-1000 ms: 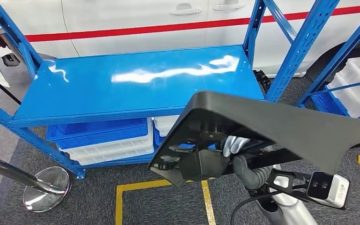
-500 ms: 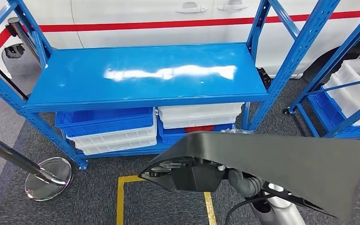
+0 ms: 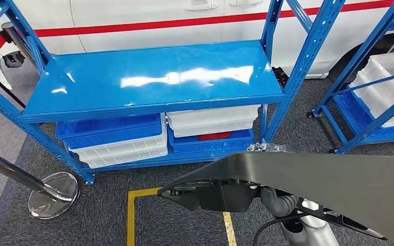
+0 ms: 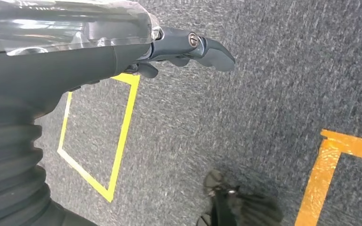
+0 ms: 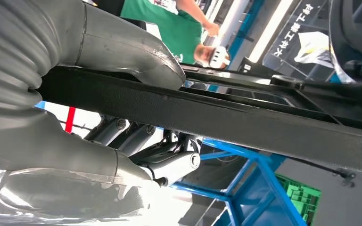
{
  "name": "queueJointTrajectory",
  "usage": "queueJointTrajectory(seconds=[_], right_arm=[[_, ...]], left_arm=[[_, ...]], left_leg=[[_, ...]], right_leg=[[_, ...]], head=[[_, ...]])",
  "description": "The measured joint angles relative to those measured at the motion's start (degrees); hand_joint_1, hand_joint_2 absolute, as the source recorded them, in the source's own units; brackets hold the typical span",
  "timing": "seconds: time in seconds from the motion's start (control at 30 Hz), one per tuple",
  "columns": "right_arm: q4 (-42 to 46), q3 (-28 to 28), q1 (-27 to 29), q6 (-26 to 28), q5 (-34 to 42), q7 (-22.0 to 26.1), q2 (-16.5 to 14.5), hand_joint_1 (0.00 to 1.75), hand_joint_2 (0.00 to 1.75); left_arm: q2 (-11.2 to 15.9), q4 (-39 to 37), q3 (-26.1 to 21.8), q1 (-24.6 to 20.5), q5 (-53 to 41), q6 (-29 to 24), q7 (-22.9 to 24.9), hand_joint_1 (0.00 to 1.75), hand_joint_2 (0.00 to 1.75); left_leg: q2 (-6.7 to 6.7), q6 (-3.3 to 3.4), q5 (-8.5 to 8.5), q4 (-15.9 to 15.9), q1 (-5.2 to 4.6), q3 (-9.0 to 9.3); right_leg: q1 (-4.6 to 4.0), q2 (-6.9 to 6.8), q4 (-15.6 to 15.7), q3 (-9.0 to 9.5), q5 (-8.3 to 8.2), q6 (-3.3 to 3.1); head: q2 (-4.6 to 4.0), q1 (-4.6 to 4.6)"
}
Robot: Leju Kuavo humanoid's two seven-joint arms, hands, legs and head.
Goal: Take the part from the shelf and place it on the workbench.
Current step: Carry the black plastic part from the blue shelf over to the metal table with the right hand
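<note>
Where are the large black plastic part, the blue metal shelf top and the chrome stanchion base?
Large black plastic part (image 3: pixel 328 179): head view, its broad upper face.
Blue metal shelf top (image 3: pixel 154 77): head view, bare middle.
Chrome stanchion base (image 3: pixel 51 197): head view, round foot.

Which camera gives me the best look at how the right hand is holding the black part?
The right wrist view: the right hand grips a bar of the black part, thumb on one side, fingers on the other. In the head view, the part hides most of the hand. The left wrist view looks down at the grey carpet.
</note>
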State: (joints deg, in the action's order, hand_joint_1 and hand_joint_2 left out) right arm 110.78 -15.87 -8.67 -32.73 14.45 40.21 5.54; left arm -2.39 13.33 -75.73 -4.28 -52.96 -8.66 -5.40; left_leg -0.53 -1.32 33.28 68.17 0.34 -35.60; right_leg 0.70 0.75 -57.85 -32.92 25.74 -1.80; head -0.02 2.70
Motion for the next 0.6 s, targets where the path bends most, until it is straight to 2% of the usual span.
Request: queueJointTrajectory(seconds=[0.03,0.07,0.1,0.13,0.17,0.2,0.23,0.27,0.3,0.33,0.37,0.4,0.43,0.5,0.53,0.57,0.6], right_arm=[[0.05,0.26,0.35,-0.46,-0.26,0.0,-0.11,1.73,1.75],[0.09,0.53,0.64,-0.86,-0.58,-0.01,-0.23,1.73,1.75],[0.19,0.82,0.88,-1.19,-0.94,-0.01,-0.41,1.73,1.75],[0.37,1.15,1.08,-1.43,-1.39,-0.01,-0.63,1.73,1.75],[0.68,1.49,1.26,-1.57,-1.97,0.0,-0.88,1.73,1.75],[1.15,1.81,1.47,-1.51,-2.78,0.01,-1.15,1.73,1.75],[1.73,2.04,1.7,-1.22,-3.78,0.01,-1.36,1.73,1.75],[2.43,2.17,2.05,-0.79,-4.9,0.0,-1.53,1.73,1.75],[3.22,2.26,2.56,-0.23,-6.03,0.0,-1.64,1.73,1.75],[4.07,2.28,3.18,0.3,-7.05,0.0,-1.69,1.73,1.75],[4.93,2.29,3.91,0.78,-8.01,0.01,-1.74,1.73,1.75],[5.83,2.27,4.61,1.31,-9.04,0.02,-1.81,1.73,1.75],[6.66,2.16,5.21,1.95,-10.2,0.02,-1.96,1.73,1.75],[7.88,1.55,6.25,3.61,-12.58,0.02,-2.42,1.73,1.75],[8.19,1.06,6.71,4.59,-13.63,0.01,-2.62,1.73,1.75],[8.34,0.44,7.11,5.77,-14.52,0.0,-2.74,1.73,1.75],[8.42,-0.25,7.4,7.15,-15.3,-0.01,-2.79,1.73,1.75]], left_arm=[[0.02,0.0,0.0,0.03,-0.03,-0.12,0.09,0.0,1.75],[0.02,0.0,0.0,0.05,-0.08,-0.21,0.18,0.0,1.75],[0.02,0.0,0.0,0.06,-0.12,-0.26,0.24,0.0,1.75],[0.02,0.0,0.0,0.05,-0.17,-0.28,0.21,0.0,1.75],[0.02,0.0,0.0,0.04,-0.26,-0.3,0.1,0.0,1.75],[0.04,0.0,0.01,0.01,-0.38,-0.42,-0.1,0.0,1.75],[0.06,0.0,0.02,0.0,-0.58,-0.65,-0.38,0.0,1.75],[0.08,0.0,0.03,0.02,-0.82,-0.98,-0.67,0.0,1.75],[0.12,0.0,0.05,0.05,-1.08,-1.32,-0.98,0.0,1.75],[0.14,0.0,0.09,0.08,-1.34,-1.58,-1.25,0.0,1.75],[0.17,0.0,0.13,0.07,-1.53,-1.73,-1.48,0.0,1.75],[0.19,0.0,0.16,0.06,-1.74,-1.77,-1.69,0.0,1.75],[0.19,0.0,0.2,0.07,-1.93,-1.78,-1.85,0.0,1.75],[0.19,0.0,0.24,0.3,-2.39,-1.8,-2.18,0.0,1.75],[0.19,0.0,0.26,0.46,-2.6,-1.82,-2.32,0.0,1.75],[0.19,0.0,0.31,0.59,-2.87,-1.79,-2.45,0.0,1.75],[0.19,0.0,0.41,0.64,-3.15,-1.67,-2.55,0.0,1.75]], left_leg=[[0.0,-0.17,1.57,3.79,0.11,-1.57],[0.01,-0.29,2.08,6.05,0.21,-2.47],[0.02,-0.35,1.37,6.02,0.3,-2.26],[0.19,-0.32,-0.36,3.59,0.4,-0.9],[0.89,-0.19,-2.57,-0.63,0.49,1.28],[2.24,0.01,-4.11,-4.92,0.57,3.46],[3.43,0.18,-5.03,-8.2,0.62,5.01],[4.39,0.35,-5.3,-10.08,0.6,5.8],[4.69,0.52,-5.12,-10.55,0.51,5.92],[4.19,0.76,-5.34,-10.69,0.43,5.87],[3.58,1.11,-5.66,-10.98,0.49,5.91],[2.94,1.54,-6.01,-11.34,0.58,5.97],[2.24,1.93,-6.35,-11.72,0.68,5.97],[0.77,2.38,-6.67,-11.98,0.65,5.72],[0.01,2.41,-6.72,-11.91,0.6,5.52],[-0.75,2.41,-6.75,-11.8,0.57,5.33],[-1.47,2.38,-6.75,-11.67,0.56,5.17]], right_leg=[[-0.02,0.24,-0.05,-0.22,-0.13,-0.04],[-0.02,0.57,-0.13,-0.42,-0.25,0.0],[-0.01,0.98,-0.25,-0.58,-0.36,0.07],[0.0,1.44,-0.39,-0.68,-0.43,0.16],[0.03,1.91,-0.54,-0.77,-0.49,0.28],[-0.02,2.36,-0.69,-0.91,-0.58,0.48],[0.0,2.83,-0.8,-1.15,-0.73,0.77],[0.05,3.28,-0.85,-1.43,-0.93,1.13],[0.14,3.8,-0.81,-1.7,-1.2,1.58],[0.23,4.37,-0.67,-1.89,-1.51,2.04],[0.28,4.32,-0.75,-2.04,-1.54,2.37],[0.22,3.6,-1.36,-2.4,-1.02,2.63],[0.12,2.5,-3.09,-3.22,0.26,2.81],[0.09,0.28,-9.88,-6.28,4.39,3.07],[0.14,-0.05,-13.74,-7.96,6.15,3.25],[0.2,-0.2,-16.35,-8.98,7.0,3.41],[0.26,-0.37,-16.89,-8.92,6.76,3.53]], head=[[0.0,-0.01],[0.0,0.0],[0.0,0.0],[0.0,0.0],[0.0,0.01],[0.0,0.0],[0.0,0.0],[0.0,-0.01],[0.0,-0.01],[0.0,0.0],[0.0,0.0],[0.0,-0.01],[0.0,-0.01],[0.0,-0.02],[0.0,-0.02],[0.0,-0.02],[0.0,-0.02]])
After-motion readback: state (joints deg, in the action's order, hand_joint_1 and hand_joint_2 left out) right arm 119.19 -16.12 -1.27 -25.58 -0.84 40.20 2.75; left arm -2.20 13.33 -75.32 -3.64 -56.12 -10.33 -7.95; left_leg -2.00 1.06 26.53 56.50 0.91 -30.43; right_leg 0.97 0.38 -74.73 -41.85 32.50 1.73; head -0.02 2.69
